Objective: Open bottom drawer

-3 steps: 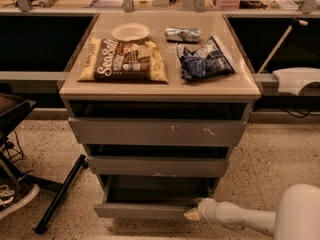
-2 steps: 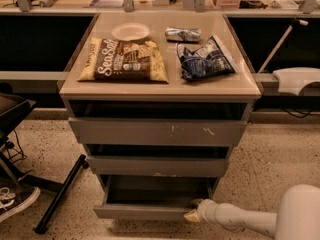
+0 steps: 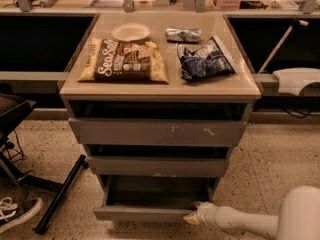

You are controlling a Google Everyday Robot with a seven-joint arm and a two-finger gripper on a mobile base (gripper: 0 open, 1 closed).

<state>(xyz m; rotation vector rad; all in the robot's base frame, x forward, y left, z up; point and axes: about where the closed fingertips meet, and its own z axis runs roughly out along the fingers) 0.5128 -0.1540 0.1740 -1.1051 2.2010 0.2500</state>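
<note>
The bottom drawer (image 3: 142, 213) is the lowest plain grey front of the cabinet; it stands pulled out, with its shallow grey tray (image 3: 155, 190) showing behind the front. My gripper (image 3: 194, 213) is at the right end of that front, at its upper edge, on the white arm (image 3: 240, 221) that reaches in from the lower right. The middle drawer (image 3: 157, 166) with a pale chipped edge and the top drawer (image 3: 157, 132) with white scratches sit above, less far out.
On the cabinet top (image 3: 220, 86) lie a brown Sea Salt chip bag (image 3: 125, 60), a white plate (image 3: 130, 32), a blue chip bag (image 3: 205, 59) and a small silver can (image 3: 183, 34). A chair base (image 3: 55, 194) and a shoe (image 3: 17, 211) are at the left on the floor.
Almost nothing differs; the gripper and the bottom drawer stay in about the same place.
</note>
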